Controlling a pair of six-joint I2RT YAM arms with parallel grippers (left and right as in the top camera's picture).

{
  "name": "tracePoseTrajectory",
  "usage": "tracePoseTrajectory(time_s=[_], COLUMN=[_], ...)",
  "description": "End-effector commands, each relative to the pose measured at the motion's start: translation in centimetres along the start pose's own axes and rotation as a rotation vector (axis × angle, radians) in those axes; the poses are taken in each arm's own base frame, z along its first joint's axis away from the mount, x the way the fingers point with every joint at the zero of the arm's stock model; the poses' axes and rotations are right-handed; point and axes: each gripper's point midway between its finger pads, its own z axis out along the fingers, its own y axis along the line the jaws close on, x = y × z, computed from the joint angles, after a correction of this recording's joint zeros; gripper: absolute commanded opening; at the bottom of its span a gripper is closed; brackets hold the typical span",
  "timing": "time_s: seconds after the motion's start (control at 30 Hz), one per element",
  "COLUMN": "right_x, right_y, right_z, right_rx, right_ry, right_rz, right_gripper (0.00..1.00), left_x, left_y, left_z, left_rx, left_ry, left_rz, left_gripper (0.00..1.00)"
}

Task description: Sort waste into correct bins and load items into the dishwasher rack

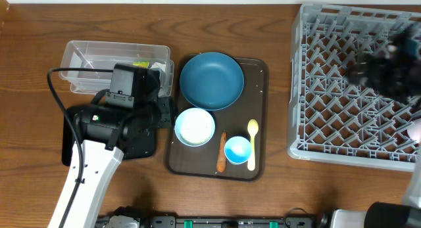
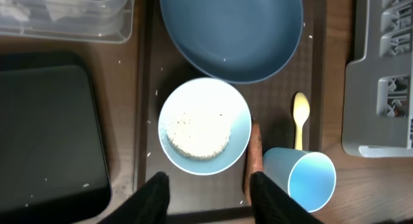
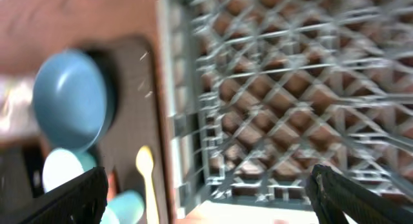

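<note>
The pale blue-white bowl [image 1: 195, 127] holds a patch of white rice [image 2: 197, 133] and sits on the brown serving tray [image 1: 260, 70]. On that tray are also the dark blue plate [image 1: 211, 79], the small blue cup [image 1: 237, 150] standing upright, the pale yellow spoon [image 1: 252, 142] and the orange-brown stick [image 1: 222, 160]. My left gripper [image 2: 208, 198] is open and empty just short of the bowl. The clear tub [image 1: 85, 57] holds white paper [image 2: 58, 4] and a green wrapper [image 1: 140, 64]. My right gripper [image 3: 206, 195] is open wide, blurred, over the grey rack [image 1: 355, 83].
The black tray [image 2: 45, 133] lies left of the serving tray, mostly hidden under my left arm in the overhead view. Loose rice grains [image 2: 148, 121] dot the serving tray and table. A pale pinkish thing [image 1: 416, 131] shows at the rack's right edge.
</note>
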Motion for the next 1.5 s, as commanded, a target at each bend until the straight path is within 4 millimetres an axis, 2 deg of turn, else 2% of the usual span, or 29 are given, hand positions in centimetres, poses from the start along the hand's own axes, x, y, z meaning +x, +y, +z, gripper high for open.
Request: tracePoseTrajectory(time_s=[0.0, 0.13, 0.27, 0.4, 0.6, 1.0, 1.47], right_x=[0.9, 2.0, 2.8, 3.4, 4.6, 4.5, 4.5], right_y=[1.2, 2.0, 2.3, 2.0, 1.8, 1.8, 1.8], right_z=[0.9, 1.9, 2.7, 3.3, 4.2, 4.4, 4.4], right_rx=[0.022, 0.041, 0.038, 0.041, 0.033, 0.029, 0.029], right_ry=[0.039, 0.078, 0.108, 0.131, 0.172, 0.167, 0.167], right_rz=[-0.085, -0.097, -0.107, -0.102, -0.09, -0.091, -0.091], right_gripper=[0.97, 0.98, 0.98, 0.99, 0.99, 0.99, 0.99], left_x=[0.2, 1.6, 3.1, 4.7, 6.8, 8.2, 11.2], left_y=[0.1, -0.7, -2.3, -4.4, -5.6, -6.1, -10.2], left_z=[-0.2, 0.0, 0.8, 2.1, 4.4, 8.4, 11.1], left_rx=[-0.016, -0.011, 0.007, 0.027, 0.014, 0.011, 0.076], left_ry=[0.013, 0.065, 0.125, 0.191, 0.304, 0.429, 0.49], left_rz=[0.011, 0.039, 0.102, 0.169, 0.229, 0.208, 0.341], left_gripper=[0.45, 0.5, 0.54, 0.55, 0.59, 0.59, 0.59])
